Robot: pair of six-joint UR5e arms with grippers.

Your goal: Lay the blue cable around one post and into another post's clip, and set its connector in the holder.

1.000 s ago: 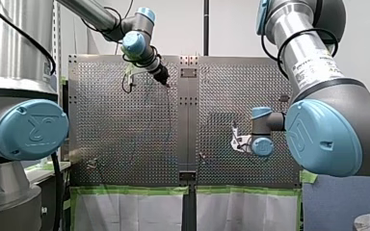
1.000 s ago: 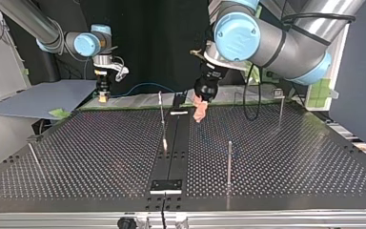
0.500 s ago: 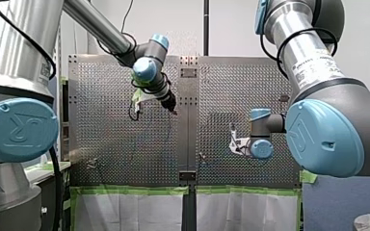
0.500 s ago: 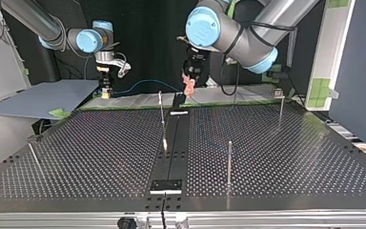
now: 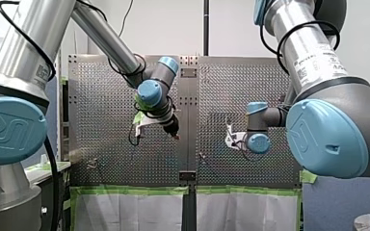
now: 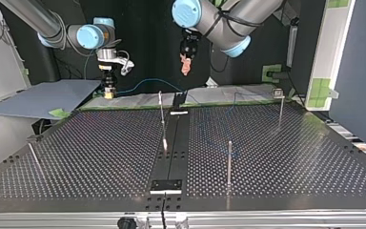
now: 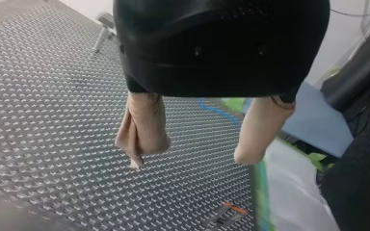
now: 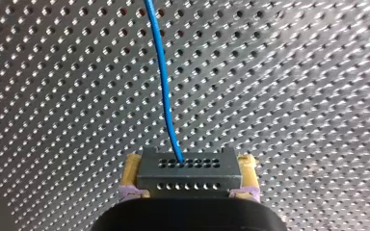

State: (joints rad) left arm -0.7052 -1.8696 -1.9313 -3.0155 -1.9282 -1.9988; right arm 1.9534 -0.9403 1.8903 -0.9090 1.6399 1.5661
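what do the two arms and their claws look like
The left arm and right arm are silver tubes with grey joints, round blue caps and black cables. Left claw: black body, beige pads. Right claw: black body, yellow pads with purple bases.

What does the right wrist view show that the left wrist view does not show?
Only the right wrist view: my right tool shut on the grey connector, the blue cable leaving it. Only the left wrist view: my left tool open, nothing between its beige pads. Both: the perforated table and some blue cable.
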